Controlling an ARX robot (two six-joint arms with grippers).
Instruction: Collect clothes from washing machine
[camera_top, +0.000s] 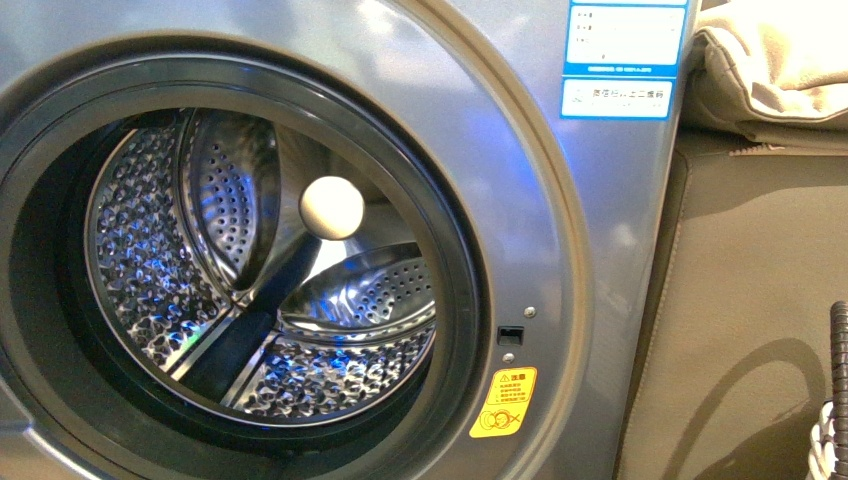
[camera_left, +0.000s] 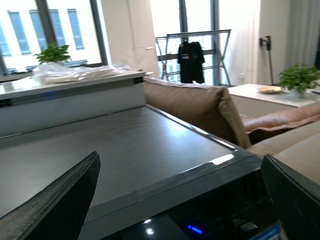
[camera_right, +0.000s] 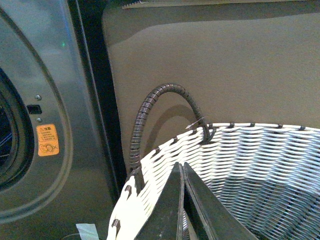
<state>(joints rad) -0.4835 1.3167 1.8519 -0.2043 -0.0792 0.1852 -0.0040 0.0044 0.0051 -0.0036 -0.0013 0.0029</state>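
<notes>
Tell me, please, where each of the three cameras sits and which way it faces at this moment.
Front view: on the body, facing the washing machine and its open drum; no arm shows.
Left wrist view: above the washer's grey top, looking across to a sofa; open left pincer.
Right wrist view: over the basket; shut right pincer.
Front and right wrist views share the orange sticker.

Washing machine (camera_top: 600, 300) front, grey-silver. Blue-white label (camera_top: 625, 55) at upper right of the panel: lines of small print, too blurred to read. Yellow-orange sticker (camera_top: 504, 402) beside the porthole rim, below a small latch slot: warning triangle, small characters, a crossed-out symbol; wording illegible. Right wrist view shows this sticker, equally unreadable.
</notes>
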